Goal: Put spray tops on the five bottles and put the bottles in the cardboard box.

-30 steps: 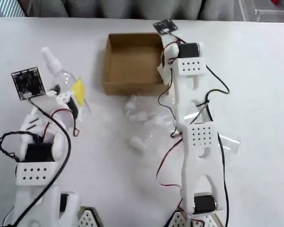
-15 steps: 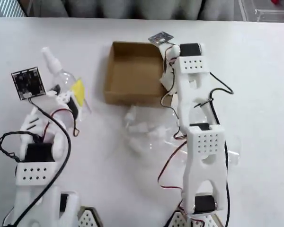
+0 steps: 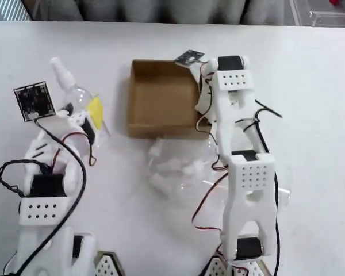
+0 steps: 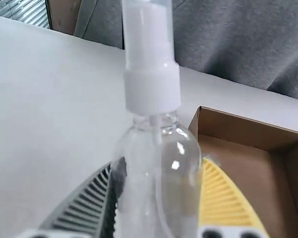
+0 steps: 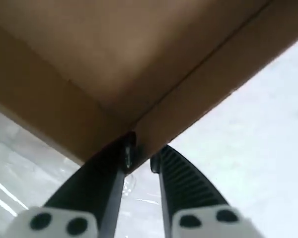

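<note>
A: White counter (image 3: 310,69) logged first. Then cardboard box (image 3: 161,98), open side up, around mid-counter. At its near corner on the right arm's side, right gripper (image 5: 141,154), jaws pinched narrow with the corner wall between them. Reads as clamped on cardboard.

B: And the other side?

A: Well left of the box, left gripper (image 4: 161,210), jaws clenched round a clear bottle (image 4: 159,163) with a white spray top (image 4: 150,69) already on its neck. Cannot tell whether resting on the counter or held off it. Smallest last: loose bottles and spray tops (image 3: 172,168), heaped just on the near side of the box, partly under the right arm.

B: Worries?

A: Probably three.
- Could lose the box, thin wall slipping out of a corner pinch, or skew it about that single hold.
- Could shove the box into the loose heap and send round pieces rolling.
- Could let the smooth bottle twist in the left jaws. Cannot judge how firmly the top is seated, so might shed it.

B: Pointing which way?

A: Long axis in line with the left jaws, top end leading. Aimed toward the far edge and a little leftward, away from the box mouth. Likely needs turning toward the box before any release.
</note>
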You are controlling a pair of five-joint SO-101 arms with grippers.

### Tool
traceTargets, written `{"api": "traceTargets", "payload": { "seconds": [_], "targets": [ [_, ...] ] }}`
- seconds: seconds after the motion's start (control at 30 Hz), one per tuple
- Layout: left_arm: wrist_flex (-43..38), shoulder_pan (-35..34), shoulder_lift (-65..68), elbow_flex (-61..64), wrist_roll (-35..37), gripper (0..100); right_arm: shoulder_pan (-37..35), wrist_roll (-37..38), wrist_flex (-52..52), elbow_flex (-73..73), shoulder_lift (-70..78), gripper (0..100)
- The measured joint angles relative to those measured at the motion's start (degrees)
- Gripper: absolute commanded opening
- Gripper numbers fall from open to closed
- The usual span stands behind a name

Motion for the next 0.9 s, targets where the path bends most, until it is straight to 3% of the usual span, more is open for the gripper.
{"api": "traceTargets", "payload": {
  "seconds": [0.2, 0.4, 0.53, 0.7, 0.9],
  "targets": [
    [0.0, 0.0, 0.0, 0.0, 0.0, 2, 0.0, 6.7, 0.0, 6.2, -2.8, 1.5],
    [0.0, 0.0, 0.0, 0.0, 0.0, 2, 0.0, 7.9, 0.0, 8.5, -5.8, 1.5],
    [0.0, 0.0, 0.0, 0.0, 0.0, 2, 0.0, 7.9, 0.0, 8.5, -6.9, 1.7],
    [0.0, 0.0, 0.0, 0.0, 0.0, 2, 0.0, 7.6, 0.0, 8.9, -6.9, 9.4],
    [0.0, 0.0, 0.0, 0.0, 0.0, 2, -0.1, 0.1, 0.0, 13.3, -10.6, 1.8]
  ]
}}
